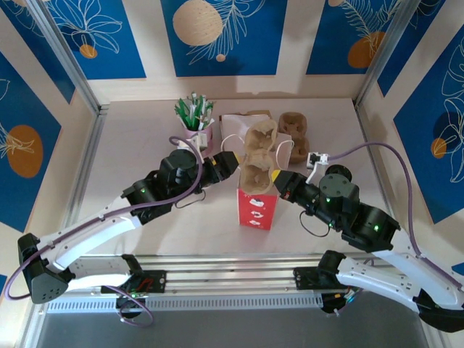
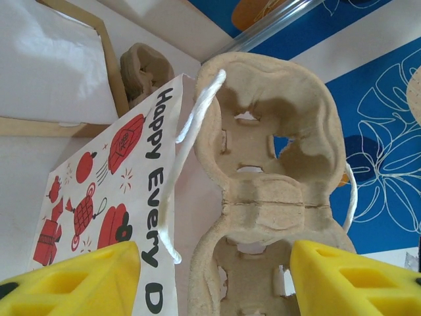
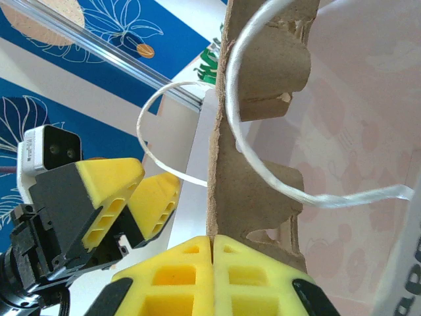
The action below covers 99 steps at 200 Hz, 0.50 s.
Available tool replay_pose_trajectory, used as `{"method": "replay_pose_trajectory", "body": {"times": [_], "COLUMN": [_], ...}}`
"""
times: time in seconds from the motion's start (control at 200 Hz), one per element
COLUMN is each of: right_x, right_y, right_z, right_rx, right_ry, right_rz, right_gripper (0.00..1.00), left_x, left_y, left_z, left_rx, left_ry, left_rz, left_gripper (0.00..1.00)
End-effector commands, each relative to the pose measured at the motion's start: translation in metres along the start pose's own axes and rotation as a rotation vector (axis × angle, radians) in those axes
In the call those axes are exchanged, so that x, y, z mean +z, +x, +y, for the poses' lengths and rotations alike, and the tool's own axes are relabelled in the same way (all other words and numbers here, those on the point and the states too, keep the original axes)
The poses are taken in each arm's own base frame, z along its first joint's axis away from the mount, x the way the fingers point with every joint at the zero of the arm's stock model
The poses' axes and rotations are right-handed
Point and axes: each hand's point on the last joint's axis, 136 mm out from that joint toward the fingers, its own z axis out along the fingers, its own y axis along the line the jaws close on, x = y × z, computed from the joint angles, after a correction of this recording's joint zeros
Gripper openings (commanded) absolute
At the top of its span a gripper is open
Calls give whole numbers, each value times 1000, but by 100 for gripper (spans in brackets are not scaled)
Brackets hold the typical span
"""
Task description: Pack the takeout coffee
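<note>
Low in frame, our left gripper (image 2: 216, 258) stands wide, flanking the pulp carrier (image 2: 270, 131). Our right gripper (image 3: 212, 240) pinches its edge.

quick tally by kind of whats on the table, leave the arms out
pulp cup carriers: 2
printed paper bag: 1
pink cup of sticks: 1
flat white item, kind unclear: 1
total: 5

The paper bag (image 2: 141, 191) reads "Happy Every D" in black letters, the rest out of view.
</note>
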Motion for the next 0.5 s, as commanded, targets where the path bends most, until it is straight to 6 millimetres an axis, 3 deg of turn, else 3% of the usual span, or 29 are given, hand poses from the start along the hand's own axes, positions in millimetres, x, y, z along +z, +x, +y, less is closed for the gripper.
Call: {"method": "replay_pose_trajectory", "body": {"times": [0.0, 0.49], "right_x": [-2, -7], "right_y": [-2, -5], "right_z": [-5, -31], "right_rx": [52, 168], "right_ry": [-4, 13], "right_rz": [-27, -115], "right_gripper": [0, 0], "left_x": [-4, 7], "left_y": [-5, 15], "left_z": [-6, 7], "left_rx": [28, 43], "left_ry": [18, -18], "left_rz": [0, 78], "left_gripper": [61, 62]}}
